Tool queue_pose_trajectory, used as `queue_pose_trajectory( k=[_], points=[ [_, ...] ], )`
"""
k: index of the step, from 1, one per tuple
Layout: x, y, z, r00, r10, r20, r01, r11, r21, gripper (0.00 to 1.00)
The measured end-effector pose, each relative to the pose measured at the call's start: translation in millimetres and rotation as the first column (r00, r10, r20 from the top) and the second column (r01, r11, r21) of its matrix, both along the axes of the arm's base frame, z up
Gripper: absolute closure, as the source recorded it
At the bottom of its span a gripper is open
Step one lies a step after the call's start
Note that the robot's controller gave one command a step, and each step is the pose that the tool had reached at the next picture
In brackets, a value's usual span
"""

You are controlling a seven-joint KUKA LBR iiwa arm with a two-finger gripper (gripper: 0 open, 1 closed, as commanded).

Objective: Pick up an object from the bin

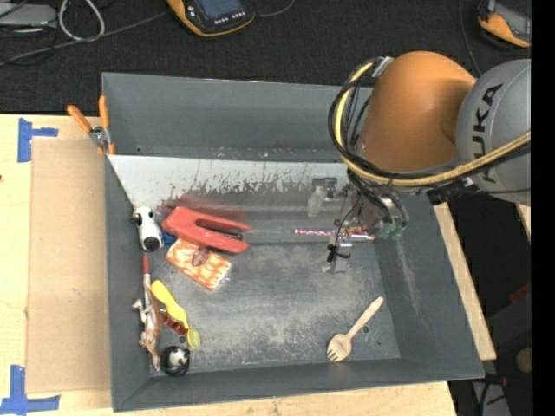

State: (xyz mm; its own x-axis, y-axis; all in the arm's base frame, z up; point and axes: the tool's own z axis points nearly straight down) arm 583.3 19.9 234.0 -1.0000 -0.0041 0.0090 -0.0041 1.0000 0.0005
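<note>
Camera view: gripper [338, 254] was seen above a pink-and-white striped stick, right of the bin's [260, 137] centre — jaw state could not be told. Wooden fork [354, 329] was found toward the front wall, long axis laid diagonally, tines lower-left.

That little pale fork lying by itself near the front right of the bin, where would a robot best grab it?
Probably midway along the straight handle of the fork, coming down from straight above and closing across its narrow width. It lies flat and slanted on the bin floor with open space on both sides, and the pronged end is wider.
</note>
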Motion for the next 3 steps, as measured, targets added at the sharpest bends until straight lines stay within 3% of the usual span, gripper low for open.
queue_pose_trajectory(
  k=[1,2,3],
  points=[
    [1.2,-0.1,4.8,1.0,0.0,0.008,0.0,1.0,0.0,0.0],
    [-44.6,0.7,-52.4,0.999,-0.04,0.007,0.04,0.999,0.001,0.0],
    [8.4,56.2,-40.8,1.0,0.003,0.016,-0.003,1.0,0.0,0.0]
  ],
)
